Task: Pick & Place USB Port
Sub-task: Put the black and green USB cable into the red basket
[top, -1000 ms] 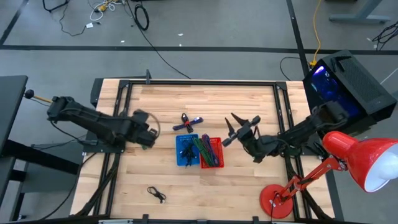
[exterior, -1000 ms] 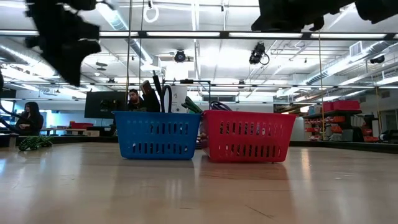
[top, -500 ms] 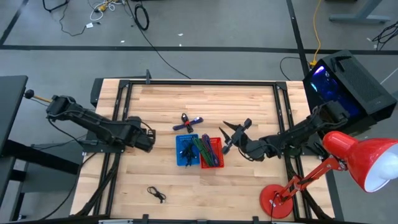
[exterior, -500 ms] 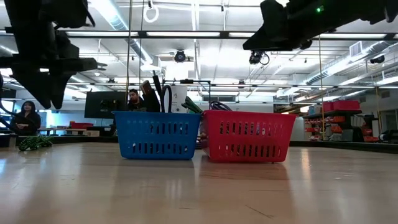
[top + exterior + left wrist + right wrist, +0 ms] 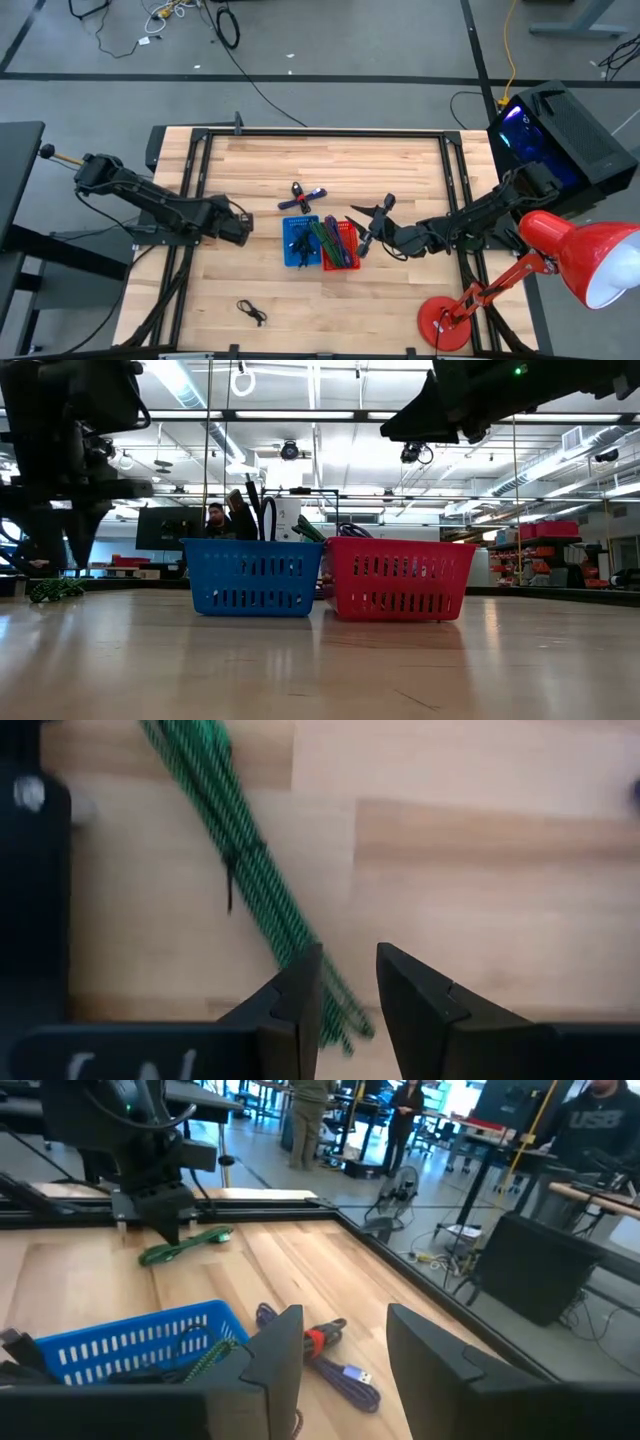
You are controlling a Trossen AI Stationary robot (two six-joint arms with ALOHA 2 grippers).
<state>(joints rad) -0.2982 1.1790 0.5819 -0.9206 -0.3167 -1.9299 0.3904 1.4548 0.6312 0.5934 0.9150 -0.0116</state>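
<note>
Pale wood-plank desk (image 5: 400, 300) with black metal rails along the edges. Blue basket (image 5: 300, 242), slotted plastic with straight walls, sits mid-desk touching a red basket (image 5: 340, 244) of the same make; both hold tangled cables, contents hard to sort out from above. Beyond the blue basket lies a purple cable (image 5: 330, 1365) with a silver USB plug, bundled on bare wood and crossed by a black cable bundle with a red band. Well to the left of the blue basket, a bundled green braided cable (image 5: 235, 870) lies flat, tied near the middle by a thin dark strap; its lower end shows between the claw fingers. Left claw (image 5: 348, 982) hangs straight over that bundle's end, fingers (image 5: 296, 995) parted by a narrow gap, grasping nothing. Right claw (image 5: 368, 228) hovers just right of the red basket, fingers spread, released and empty. Small black cable (image 5: 251, 312) curled on the desk in front of the blue basket. Red desk lamp (image 5: 560, 262) at the right edge, shade partly cut off. Low view: both arms are dark silhouettes, claw tips unclear.
</note>
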